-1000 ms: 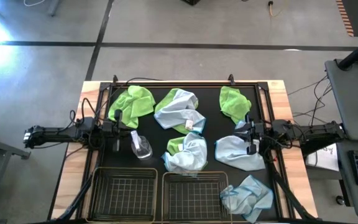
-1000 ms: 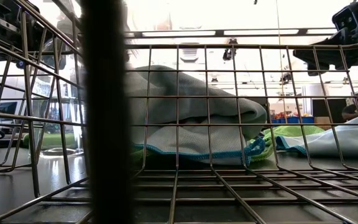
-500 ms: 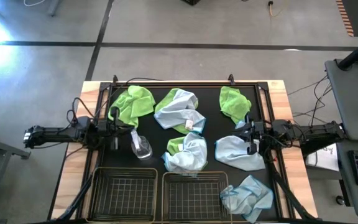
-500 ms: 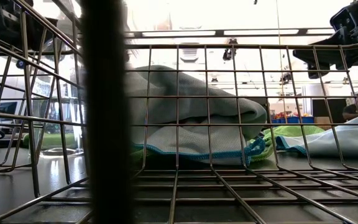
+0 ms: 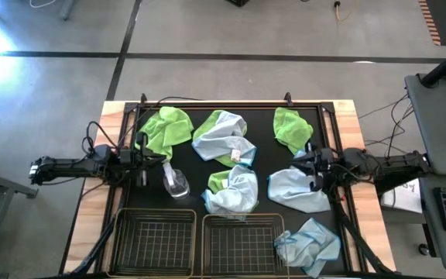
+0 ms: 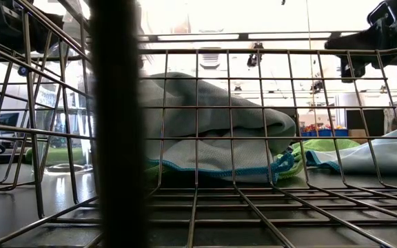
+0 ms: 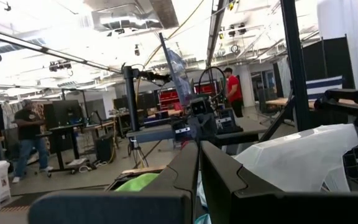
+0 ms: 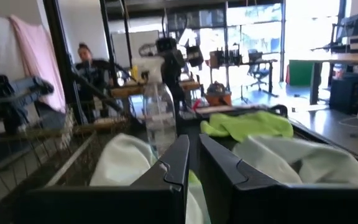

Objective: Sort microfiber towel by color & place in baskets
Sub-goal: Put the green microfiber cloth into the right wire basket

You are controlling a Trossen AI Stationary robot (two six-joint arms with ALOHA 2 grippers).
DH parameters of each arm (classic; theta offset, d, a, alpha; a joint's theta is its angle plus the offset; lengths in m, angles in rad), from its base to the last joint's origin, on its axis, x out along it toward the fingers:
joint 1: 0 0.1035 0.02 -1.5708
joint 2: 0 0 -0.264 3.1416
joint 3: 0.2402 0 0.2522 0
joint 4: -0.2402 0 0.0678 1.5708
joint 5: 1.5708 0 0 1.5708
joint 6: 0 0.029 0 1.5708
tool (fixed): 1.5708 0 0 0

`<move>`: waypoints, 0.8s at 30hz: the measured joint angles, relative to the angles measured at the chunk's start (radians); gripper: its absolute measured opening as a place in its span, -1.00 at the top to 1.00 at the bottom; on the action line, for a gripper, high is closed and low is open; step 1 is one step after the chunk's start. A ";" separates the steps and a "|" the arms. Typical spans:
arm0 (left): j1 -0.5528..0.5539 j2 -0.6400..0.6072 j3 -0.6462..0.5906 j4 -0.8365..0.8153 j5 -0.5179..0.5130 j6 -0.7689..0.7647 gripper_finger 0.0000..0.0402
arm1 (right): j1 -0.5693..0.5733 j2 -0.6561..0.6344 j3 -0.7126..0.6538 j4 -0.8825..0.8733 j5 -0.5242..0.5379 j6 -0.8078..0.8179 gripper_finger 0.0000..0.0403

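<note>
Right gripper (image 5: 310,172), fingers nearly together and empty, hovers at the mat's 3 o'clock edge, above a pale blue microfiber towel (image 5: 294,190). Left gripper (image 5: 140,159), fingers closed and empty, sits at 9 o'clock beside a lime green towel (image 5: 166,127) and the spray bottle (image 5: 174,180). Two black wire baskets (image 5: 155,240) stand empty at 6 o'clock; a blue towel (image 5: 310,242) lies beside them.

Count from above: four lime green towels, top left (image 5: 166,128), top right (image 5: 292,126), one peeking at top middle, and one peeking mid-bench (image 5: 218,180). Four pale blue towels: (image 5: 221,136), (image 5: 237,191), (image 5: 294,189), (image 5: 310,242). Two wire baskets, (image 5: 155,241) and (image 5: 241,242). One clear spray bottle (image 5: 174,181). Two arms.
</note>
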 joint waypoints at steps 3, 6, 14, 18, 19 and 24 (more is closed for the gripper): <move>0.000 0.000 0.000 0.000 0.000 0.000 0.99 | 0.000 0.000 0.000 0.016 0.000 0.038 0.86; 0.000 0.000 0.000 0.000 0.000 0.000 0.99 | 0.000 0.001 0.000 0.006 0.000 0.046 0.86; 0.000 0.000 0.000 0.000 0.000 0.000 0.99 | 0.000 0.001 0.000 0.006 0.000 0.068 0.86; 0.000 0.000 0.000 0.000 0.000 0.000 0.99 | 0.000 0.001 0.000 0.007 0.000 0.068 0.86; 0.000 0.000 0.000 0.000 0.000 -0.001 0.99 | 0.000 0.001 0.000 0.006 0.000 0.068 0.86; 0.000 0.000 0.000 0.000 0.000 -0.001 0.99 | 0.000 0.001 0.000 0.007 0.000 0.068 0.86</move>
